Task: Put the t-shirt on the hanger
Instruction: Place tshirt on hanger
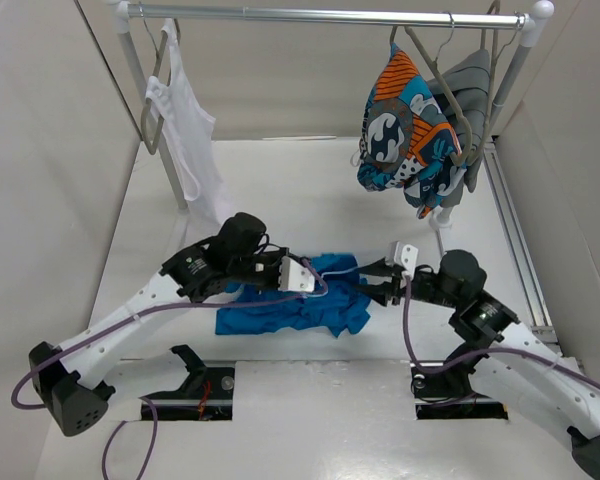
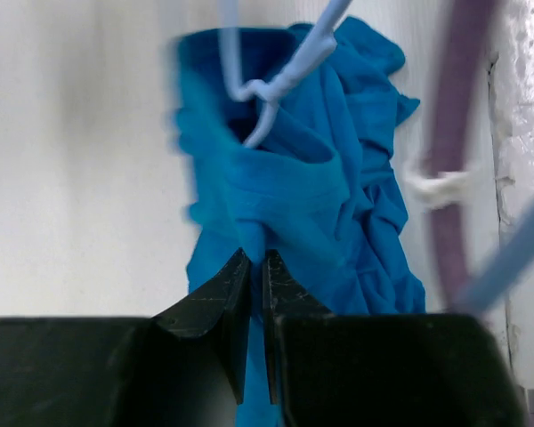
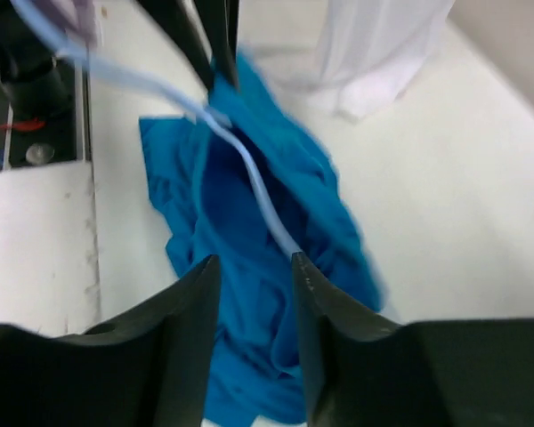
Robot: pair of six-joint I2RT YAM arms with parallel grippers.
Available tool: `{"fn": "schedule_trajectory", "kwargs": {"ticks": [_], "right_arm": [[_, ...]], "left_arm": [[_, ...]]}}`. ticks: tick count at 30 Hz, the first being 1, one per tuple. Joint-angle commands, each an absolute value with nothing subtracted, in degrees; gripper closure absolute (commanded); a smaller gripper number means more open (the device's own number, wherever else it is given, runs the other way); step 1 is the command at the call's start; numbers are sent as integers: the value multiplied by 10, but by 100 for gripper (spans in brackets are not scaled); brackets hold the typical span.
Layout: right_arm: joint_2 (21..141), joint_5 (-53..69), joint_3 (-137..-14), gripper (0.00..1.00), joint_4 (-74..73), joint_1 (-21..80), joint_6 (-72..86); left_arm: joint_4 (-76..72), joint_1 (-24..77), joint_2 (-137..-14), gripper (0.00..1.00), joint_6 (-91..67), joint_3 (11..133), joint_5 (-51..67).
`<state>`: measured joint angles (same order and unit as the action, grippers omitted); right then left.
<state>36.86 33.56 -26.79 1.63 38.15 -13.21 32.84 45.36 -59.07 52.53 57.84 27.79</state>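
The bright blue t-shirt [image 1: 298, 308] lies crumpled on the white table between the two arms. My left gripper [image 1: 302, 276] is over its left top edge. In the left wrist view its jaws are closed on a fold of the t-shirt [image 2: 338, 205], with cloth pinched between the tips [image 2: 256, 265]. The thin light-blue wire hanger [image 2: 280, 78] lies over the shirt's neck area. My right gripper [image 3: 254, 262] hovers over the t-shirt [image 3: 240, 294] with its jaws apart. The hanger wire [image 3: 249, 169] runs up to its right fingertip [image 3: 307, 276]. In the top view the right gripper [image 1: 380, 278] is at the shirt's right edge.
A clothes rail [image 1: 320, 15] spans the back. On it hang a white tank top [image 1: 187, 135] at the left and an orange-blue-white patterned garment [image 1: 408, 125] beside a grey one [image 1: 472, 95] at the right. A purple cable [image 2: 456, 133] crosses the left wrist view.
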Motion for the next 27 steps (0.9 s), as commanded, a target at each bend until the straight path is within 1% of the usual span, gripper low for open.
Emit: {"fn": "schedule_trajectory", "kwargs": {"ticks": [1, 2, 5, 6, 9, 11, 12, 13, 15, 16, 17, 18, 19, 20, 21, 22, 23, 24, 26, 27], "right_arm": [[364, 348, -337, 55, 29, 377, -162], [364, 354, -337, 52, 4, 377, -170], [369, 369, -351, 36, -12, 372, -180], [369, 374, -352, 21, -18, 372, -180], [356, 367, -366, 19, -18, 372, -180], [348, 339, -371, 17, -18, 372, -180], [348, 306, -371, 16, -18, 372, -180], [348, 288, -371, 16, -24, 372, -180], [366, 243, -365, 20, -44, 372, -152], [373, 193, -365, 27, -73, 372, -135], [386, 171, -359, 29, -91, 367, -115], [386, 150, -344, 32, -104, 367, -64], [386, 118, -329, 36, -109, 367, -31], [377, 106, -309, 46, -101, 367, 5], [354, 96, -268, 51, -93, 367, 59], [339, 84, -255, 52, -87, 367, 73], [325, 57, -248, 53, -87, 367, 78], [297, 39, -248, 49, -87, 361, 84], [279, -15, -242, 43, -80, 361, 112], [279, -28, -233, 43, -47, 361, 117]], "left_arm": [[295, 453, -586, 100, 513, 552, 244], [295, 453, -581, 100, 507, 547, 244], [287, 453, -576, 100, 502, 534, 244], [287, 453, -576, 100, 502, 534, 244], [287, 453, -564, 100, 515, 519, 244], [287, 453, -558, 100, 522, 511, 244], [295, 453, -553, 100, 531, 505, 250], [301, 453, -553, 100, 538, 505, 250], [299, 453, -553, 100, 536, 505, 253], [289, 453, -553, 100, 518, 505, 248], [280, 453, -553, 100, 499, 505, 243], [256, 453, -548, 100, 456, 505, 235], [242, 453, -548, 100, 429, 505, 220], [227, 453, -548, 100, 400, 505, 213], [216, 453, -548, 100, 373, 505, 213], [211, 453, -548, 100, 337, 505, 213], [211, 453, -548, 100, 325, 505, 223], [211, 453, -548, 100, 316, 505, 229], [205, 453, -542, 100, 305, 499, 235], [196, 453, -536, 100, 305, 499, 235]]}}
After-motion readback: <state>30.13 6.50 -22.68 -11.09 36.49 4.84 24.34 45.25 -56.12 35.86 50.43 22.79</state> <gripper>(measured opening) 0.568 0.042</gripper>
